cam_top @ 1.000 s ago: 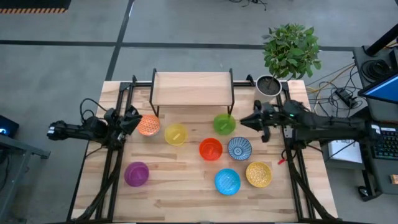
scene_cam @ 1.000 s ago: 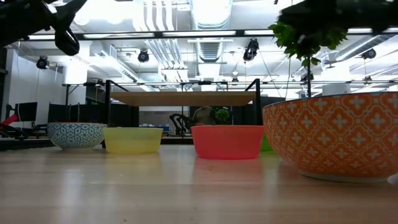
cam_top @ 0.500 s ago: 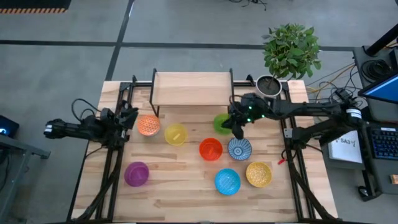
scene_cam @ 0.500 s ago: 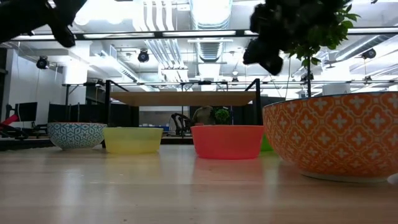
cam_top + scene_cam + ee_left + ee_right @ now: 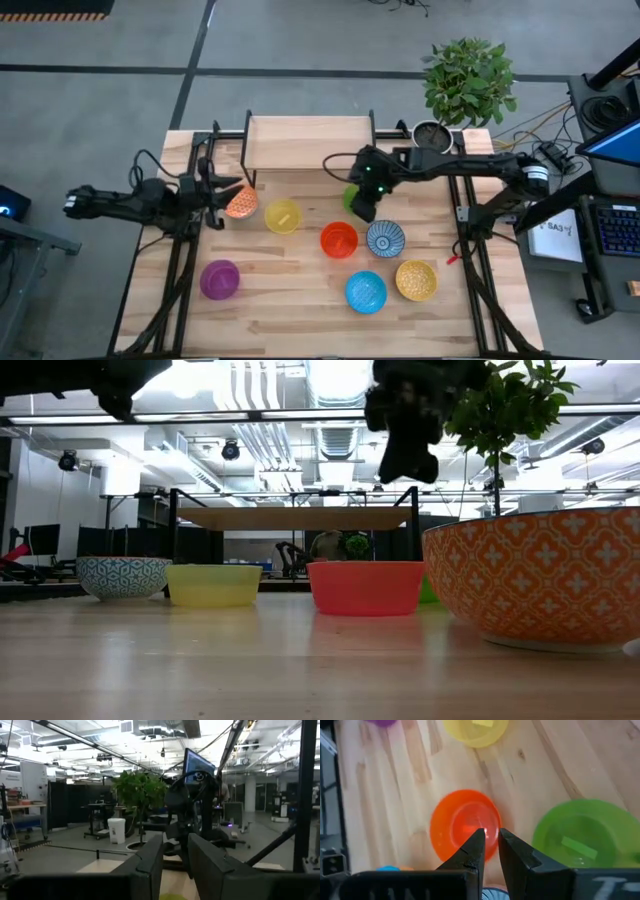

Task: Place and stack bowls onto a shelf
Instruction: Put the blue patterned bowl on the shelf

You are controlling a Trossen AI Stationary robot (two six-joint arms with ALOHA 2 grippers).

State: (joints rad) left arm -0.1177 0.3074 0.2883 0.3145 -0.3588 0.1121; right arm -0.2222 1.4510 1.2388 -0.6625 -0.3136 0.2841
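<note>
Two dark slim arms, black looping cables; right gripper [image 5: 489, 844] fingers black, wedge-shaped.

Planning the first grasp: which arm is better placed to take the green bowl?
Right. The right gripper hangs over the green bowl, just in front of the shelf. The left gripper sits at the table's left side by the orange bowl, with the yellow bowl between it and the green one.

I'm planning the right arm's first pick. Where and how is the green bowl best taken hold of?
Probably by its rim. The green bowl sits upright and open on the table, so one finger could go inside and one outside the thin wall. Come straight down from above, where the right gripper hangs, choosing the rim section away from the shelf legs.
</note>
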